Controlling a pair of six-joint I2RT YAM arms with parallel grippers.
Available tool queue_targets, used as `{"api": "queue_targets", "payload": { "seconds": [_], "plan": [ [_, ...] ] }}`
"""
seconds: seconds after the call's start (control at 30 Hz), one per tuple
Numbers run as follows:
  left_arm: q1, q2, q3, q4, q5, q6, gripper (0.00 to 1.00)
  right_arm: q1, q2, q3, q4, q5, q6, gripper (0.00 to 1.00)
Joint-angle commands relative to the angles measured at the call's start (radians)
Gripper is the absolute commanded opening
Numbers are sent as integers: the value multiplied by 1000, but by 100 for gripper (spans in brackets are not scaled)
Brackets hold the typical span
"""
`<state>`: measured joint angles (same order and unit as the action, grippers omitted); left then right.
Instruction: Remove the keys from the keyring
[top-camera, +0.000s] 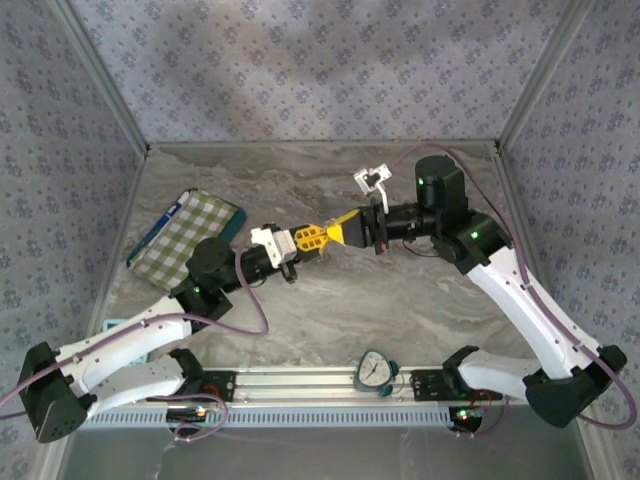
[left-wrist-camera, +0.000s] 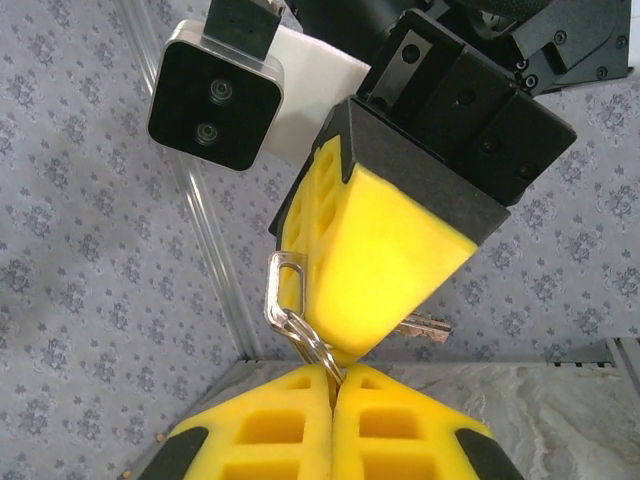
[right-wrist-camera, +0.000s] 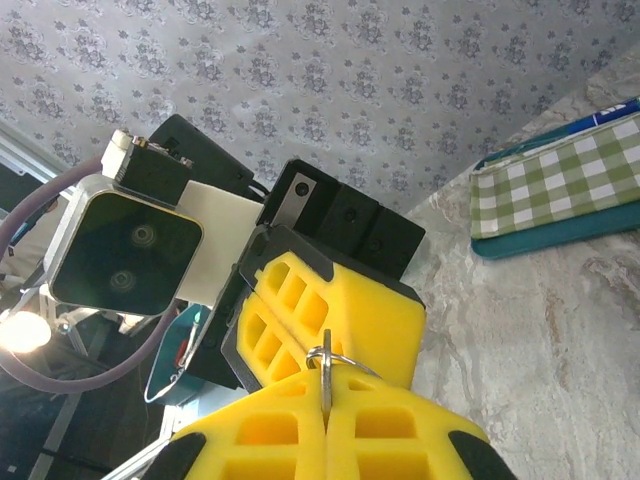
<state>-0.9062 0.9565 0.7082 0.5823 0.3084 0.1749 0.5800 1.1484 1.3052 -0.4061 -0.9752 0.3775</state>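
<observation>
Above the middle of the table my two grippers meet tip to tip. My left gripper (top-camera: 318, 238) (left-wrist-camera: 337, 380) is shut on the silver keyring (left-wrist-camera: 318, 348), pinching the split ring at its fingertips. A silver clip (left-wrist-camera: 273, 292) hangs from that ring on the left. My right gripper (top-camera: 335, 233) (right-wrist-camera: 324, 402) is shut on a key, whose head stands edge-on in the seam with the keyring (right-wrist-camera: 345, 360) threaded through it. The key (left-wrist-camera: 428, 326) pokes its thin blade out sideways from behind the right gripper's yellow fingers (left-wrist-camera: 385, 255).
A green-and-white checked pouch (top-camera: 190, 238) (right-wrist-camera: 560, 180) lies on the marble table (top-camera: 400, 300) at the left. A round dial timer (top-camera: 375, 370) sits on the near rail between the arm bases. Patterned walls (top-camera: 300, 70) close the table in on three sides.
</observation>
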Motion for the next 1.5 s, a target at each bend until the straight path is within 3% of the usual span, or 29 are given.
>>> {"api": "queue_targets", "payload": {
  "seconds": [0.0, 0.37, 0.87, 1.07, 1.47],
  "plan": [
    [13, -52, 39, 39, -146, -24, 0, 4, -24, -35, -100, -48, -11, 0],
    [13, -81, 99, -224, -181, -85, 0, -2, -59, -43, -72, 58, -44, 0],
    [12, -73, 110, -217, -122, -165, 0, 135, -247, -146, -11, 470, -257, 0],
    [12, -66, 101, -200, -91, -191, 0, 194, -281, -180, 33, 579, -315, 0],
    [12, -55, 103, -196, -132, -239, 0, 344, -312, -237, 101, 752, -471, 0]
  ]
}}
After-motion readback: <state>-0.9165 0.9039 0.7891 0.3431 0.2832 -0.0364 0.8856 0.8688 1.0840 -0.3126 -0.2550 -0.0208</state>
